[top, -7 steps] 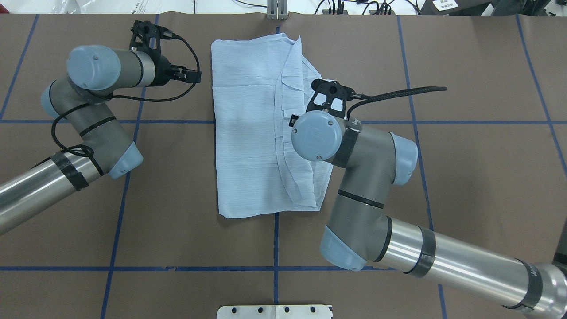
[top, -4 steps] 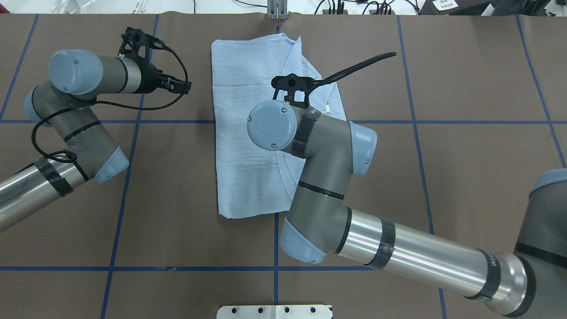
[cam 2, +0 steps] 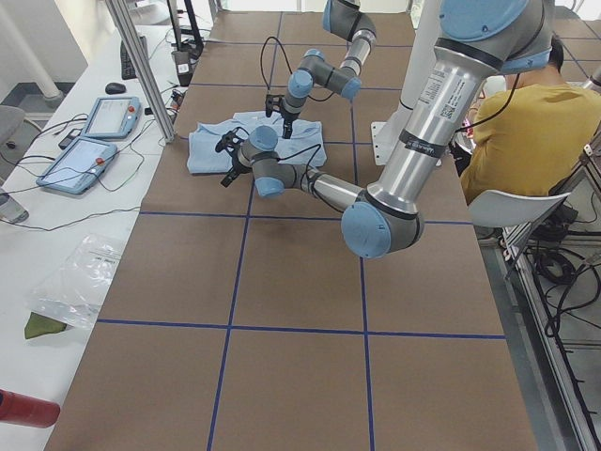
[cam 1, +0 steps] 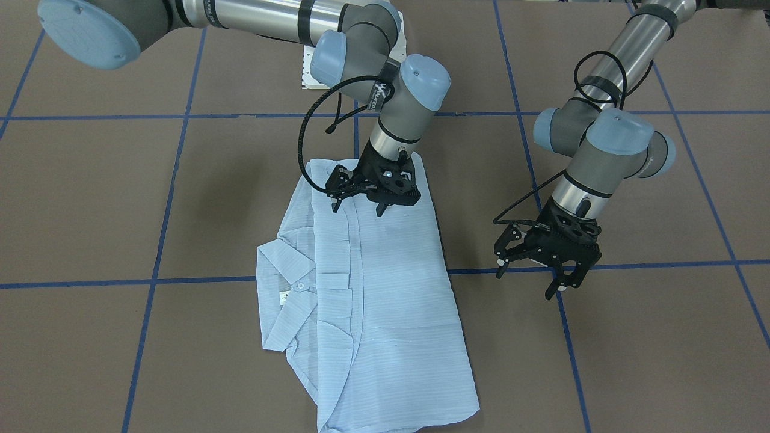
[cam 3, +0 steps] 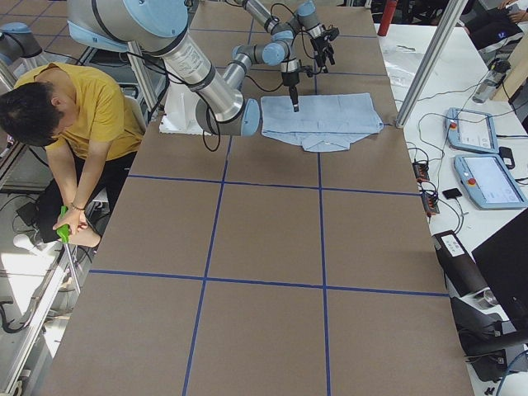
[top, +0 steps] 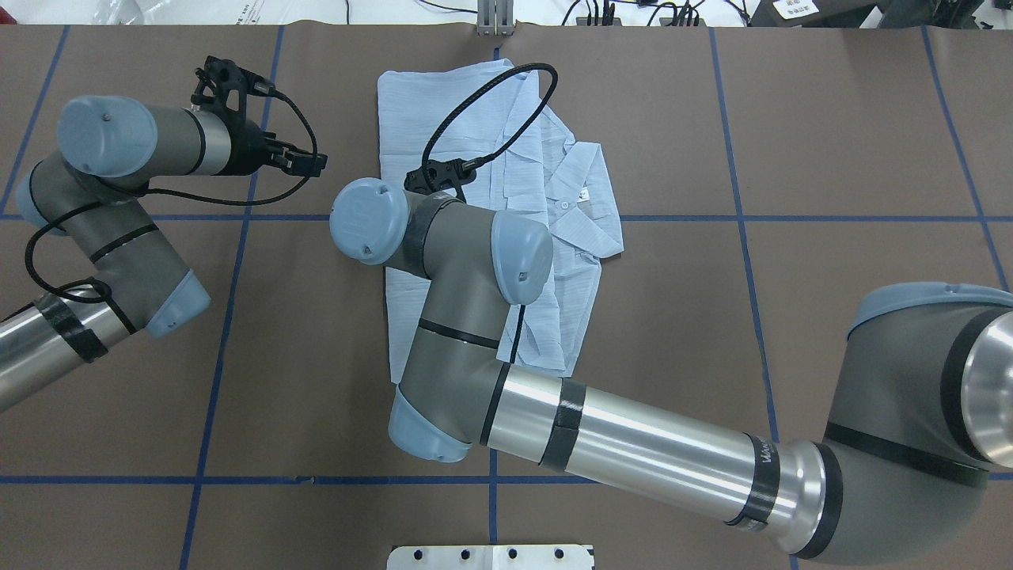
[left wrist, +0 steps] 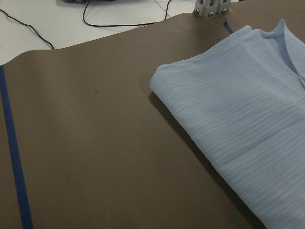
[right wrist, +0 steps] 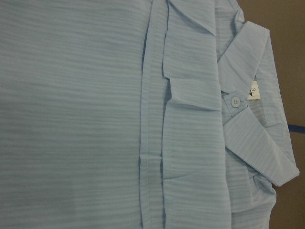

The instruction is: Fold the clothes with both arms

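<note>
Shirt [cam 1: 373, 300] — pale blue, folded to a long panel, flat on desk [cam 1: 631, 361]; directly beneath right hand [cam 1: 357, 209], collar out to one side of it. Right hand: fingers apart, pointing down over cloth, gripping nothing; contact with cloth not discernible. Left hand [cam 1: 524, 284] — fingers apart, empty, above bare desk, shirt near, off to one side.

Tabletop [cam 3: 272, 272]: brown, gridded with blue tape [cam 3: 320, 247].
Shirt [cam 3: 330, 115]: pale blue, folded flat, at 12 o'clock.
Right arm [cam 3: 216, 91]: near and large, entering from 11 o'clock. The right tool [cam 3: 294, 101] points down at the shirt's 9 o'clock end; contact cannot be told.
Left tool [cam 3: 323, 49]: beyond the shirt, at 12 o'clock.
Person [cam 3: 78, 107]: yellow top, bent forward, at 9 o'clock.
Teach pendants [cam 3: 470, 130]: two, at 2 o'clock.
</note>
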